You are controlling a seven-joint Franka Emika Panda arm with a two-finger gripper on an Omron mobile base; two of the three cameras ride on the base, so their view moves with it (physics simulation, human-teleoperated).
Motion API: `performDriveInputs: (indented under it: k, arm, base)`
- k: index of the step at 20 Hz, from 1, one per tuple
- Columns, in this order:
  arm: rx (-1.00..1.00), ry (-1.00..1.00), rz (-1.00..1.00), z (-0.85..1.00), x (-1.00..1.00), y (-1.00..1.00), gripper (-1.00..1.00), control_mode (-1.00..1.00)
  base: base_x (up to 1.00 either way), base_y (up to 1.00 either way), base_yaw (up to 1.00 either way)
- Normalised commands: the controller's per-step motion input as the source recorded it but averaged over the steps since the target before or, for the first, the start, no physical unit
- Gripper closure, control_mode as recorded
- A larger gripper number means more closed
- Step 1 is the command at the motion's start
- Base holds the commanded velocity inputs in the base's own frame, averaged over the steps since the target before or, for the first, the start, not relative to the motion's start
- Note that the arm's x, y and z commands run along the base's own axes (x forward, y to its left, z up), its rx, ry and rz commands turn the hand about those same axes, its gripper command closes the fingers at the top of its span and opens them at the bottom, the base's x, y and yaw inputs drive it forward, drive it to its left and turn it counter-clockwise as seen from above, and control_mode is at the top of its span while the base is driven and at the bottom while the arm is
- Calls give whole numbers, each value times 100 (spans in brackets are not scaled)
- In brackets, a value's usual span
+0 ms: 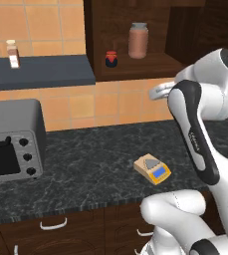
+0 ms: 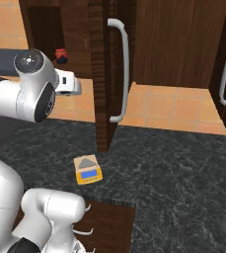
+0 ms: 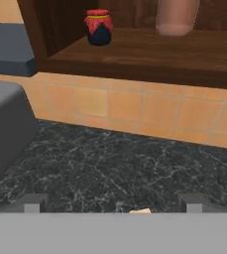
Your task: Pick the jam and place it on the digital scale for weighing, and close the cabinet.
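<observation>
The jam (image 1: 111, 59), a squat dark jar with a red lid, stands at the left front of the open cabinet's shelf (image 1: 150, 67); it appears again as the jam (image 3: 98, 27) and the jam (image 2: 61, 55). My gripper (image 3: 112, 204) is open and holds nothing, its fingertips (image 3: 33, 203) spread wide. It hovers over the counter, below and short of the shelf. The digital scale (image 1: 152, 169) lies flat on the dark counter beneath the arm, also seen as the scale (image 2: 87, 170). The cabinet door (image 2: 102, 74) stands open, swung out toward me, with its silver bar handle (image 2: 122, 69).
A taller reddish-brown jar (image 1: 138, 41) stands on the same shelf to the jam's right. A brown-and-white bottle (image 1: 13, 54) sits on a grey ledge (image 1: 41, 72) at left. A grey toaster oven (image 1: 11, 142) occupies the counter's left. Drawers with white handles (image 1: 53, 225) run below.
</observation>
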Motion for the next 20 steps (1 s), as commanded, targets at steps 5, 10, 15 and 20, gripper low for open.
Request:
performDriveInputs:
  k: [5,10,15,20]
  arm:
    - [1,-21,6,59,0,20,-100,-100]
    - [0,-22,10,56,9,5,-100,-100]
    - [9,-15,13,31,21,11,-100,-100]
    - [3,0,7,0,42,38,-100,-100]
  base:
    - [0,0,0]
    - [0,0,0]
    - [0,0,0]
    - [0,0,0]
